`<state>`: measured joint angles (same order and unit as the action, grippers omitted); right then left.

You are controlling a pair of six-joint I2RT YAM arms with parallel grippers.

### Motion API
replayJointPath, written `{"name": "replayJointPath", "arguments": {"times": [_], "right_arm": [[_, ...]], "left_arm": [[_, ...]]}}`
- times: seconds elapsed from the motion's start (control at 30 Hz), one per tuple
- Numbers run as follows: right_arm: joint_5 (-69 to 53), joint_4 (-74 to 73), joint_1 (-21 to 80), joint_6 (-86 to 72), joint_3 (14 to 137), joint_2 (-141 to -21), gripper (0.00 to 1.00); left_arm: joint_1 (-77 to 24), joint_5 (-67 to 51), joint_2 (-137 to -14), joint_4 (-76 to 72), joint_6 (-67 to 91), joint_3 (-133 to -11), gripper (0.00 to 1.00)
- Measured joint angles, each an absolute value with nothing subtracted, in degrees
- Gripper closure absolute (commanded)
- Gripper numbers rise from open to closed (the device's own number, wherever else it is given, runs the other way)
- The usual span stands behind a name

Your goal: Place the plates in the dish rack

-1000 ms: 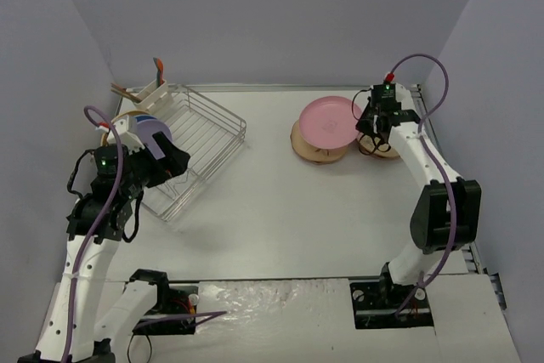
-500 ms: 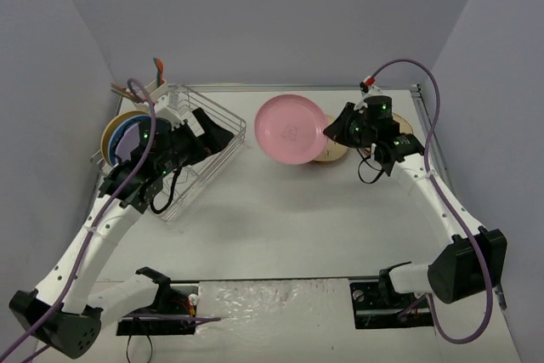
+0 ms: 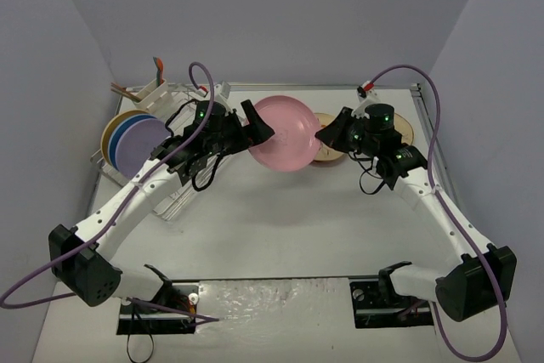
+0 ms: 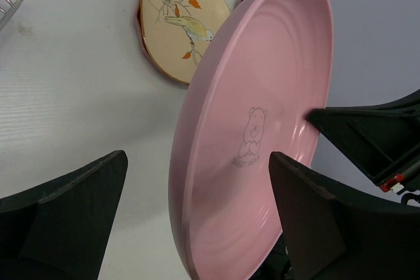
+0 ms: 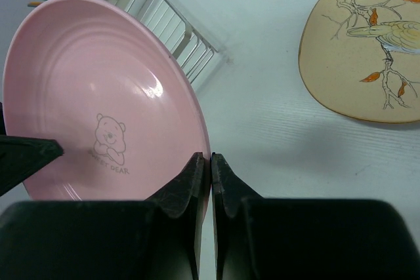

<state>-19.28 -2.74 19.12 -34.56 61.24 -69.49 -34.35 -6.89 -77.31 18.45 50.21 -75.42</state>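
My right gripper [image 3: 325, 136] is shut on the rim of a pink plate [image 3: 287, 133] with a bear print and holds it on edge above the table's middle. In the right wrist view its fingers [image 5: 210, 168] pinch the pink plate [image 5: 98, 96]. My left gripper [image 3: 257, 128] is open, its fingers straddling the opposite rim of the pink plate [image 4: 262, 122]. The dish rack [image 3: 172, 201] sits at the left, partly hidden by my left arm. It holds upright purple [image 3: 140, 144], blue [image 3: 120, 135] and yellow plates.
Two cream floral plates lie at the back right, one behind the pink plate [image 3: 330, 155] and one further right [image 3: 401, 129]. The white utensil caddy [image 3: 153, 89] stands at the rack's far corner. The rack's wires [image 5: 177, 31] show beyond the plate.
My right arm lifted the pink plate off the stack and carried it left. My left arm left the purple plate in the rack and swung right to the pink plate.
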Motion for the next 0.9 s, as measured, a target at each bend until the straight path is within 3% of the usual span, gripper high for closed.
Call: {"name": "replayJointPath", "arguments": {"times": [0.2,0.33,0.37,0.4,0.47,0.5,0.6,0.7,0.9], "right_arm": [[-19.9,-2.3,19.2,-34.6,60.5,-67.7,1.00],[-19.9,-2.3,19.1,-34.5,60.1,-67.6,1.00],[-20.0,-2.2,19.1,-34.6,59.9,-67.6,1.00],[-20.1,-2.0,19.2,-34.6,59.9,-67.6,0.92],[-20.7,-1.4,19.2,-34.6,59.9,-67.5,0.69],[-20.9,-1.0,19.2,-34.5,59.9,-67.5,0.68],[-21.4,-0.5,19.2,-34.2,59.9,-67.5,0.31],[-21.5,-0.4,19.2,-33.4,59.8,-67.3,0.11],[-22.2,-0.4,19.2,-31.3,59.7,-66.2,0.05]], "left_arm": [[-34.8,-6.8,-77.3,17.6,51.4,-75.4,0.81],[-34.9,-8.3,-76.1,15.5,52.9,-75.2,0.99],[-35.0,-8.2,-75.5,15.4,52.6,-75.2,1.00],[-35.1,-7.9,-75.0,15.7,52.5,-75.1,1.00],[-35.2,-7.3,-74.0,16.0,52.1,-74.7,1.00],[-35.2,-6.9,-73.6,16.0,51.8,-74.3,1.00],[-35.0,-5.4,-72.1,17.1,50.0,-72.9,1.00],[-34.3,-3.3,-70.5,18.7,45.8,-72.1,1.00],[-31.1,1.9,-65.1,23.0,32.7,-71.7,1.00]]}}
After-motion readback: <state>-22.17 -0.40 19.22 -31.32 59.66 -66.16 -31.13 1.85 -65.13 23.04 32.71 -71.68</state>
